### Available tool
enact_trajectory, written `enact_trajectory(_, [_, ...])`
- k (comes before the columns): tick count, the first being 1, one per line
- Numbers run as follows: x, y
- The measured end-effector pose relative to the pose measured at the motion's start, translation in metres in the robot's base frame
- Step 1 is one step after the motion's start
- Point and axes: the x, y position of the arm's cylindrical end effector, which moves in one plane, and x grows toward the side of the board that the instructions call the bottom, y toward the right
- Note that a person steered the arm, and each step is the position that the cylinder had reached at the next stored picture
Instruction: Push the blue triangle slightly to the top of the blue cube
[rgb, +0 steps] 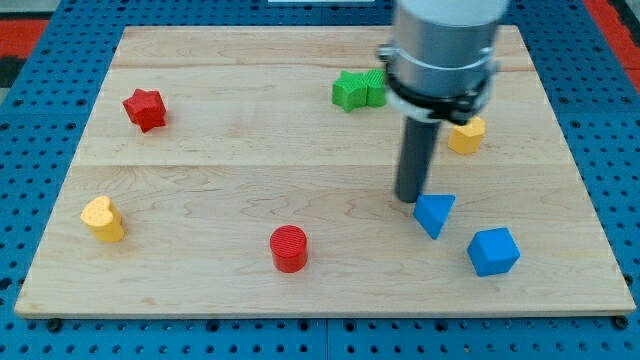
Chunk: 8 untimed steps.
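Tip (410, 199) at the lower end of the dark rod, no jaws on it, nothing gripped; resting on the board just at the upper-left corner of the blue triangle (434, 213), touching or nearly so, contact not resolvable.

Wooden board (240, 170): pale planks, fills most of the view, sits on blue pegboard (40, 330).

Arm housing (440, 50): grey cylinder with a black collar, enters from the view's top, right of centre, hides part of the board behind it.

Blue cube (493, 251): toward the view's bottom right, tilted on its footprint, lower and to the right of the blue triangle, near it but apart.

Blue triangle: left of and slightly above the cube, one point aimed at the view's bottom.

Green block (358, 89): near the view's top, just left of the arm housing; shape irregular, possibly two pieces touching, cannot tell.

Red star (145, 109): upper left.

Yellow heart (103, 218): lower left, near the board's edge.

Red cylinder (289, 248): bottom centre, upright.

Yellow block (467, 134): right of the rod, partly behind the arm, shape unclear.
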Motion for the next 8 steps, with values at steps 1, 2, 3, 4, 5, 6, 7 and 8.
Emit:
enact_trajectory(1, [0.009, 0.025])
enact_trajectory(2, [0.009, 0.030])
enact_trajectory(3, [0.005, 0.024])
enact_trajectory(4, [-0.021, 0.004])
enact_trajectory(5, [-0.040, -0.017])
enact_trajectory(6, [-0.033, -0.055])
enact_trajectory(7, [-0.016, -0.089])
enact_trajectory(8, [0.000, -0.089])
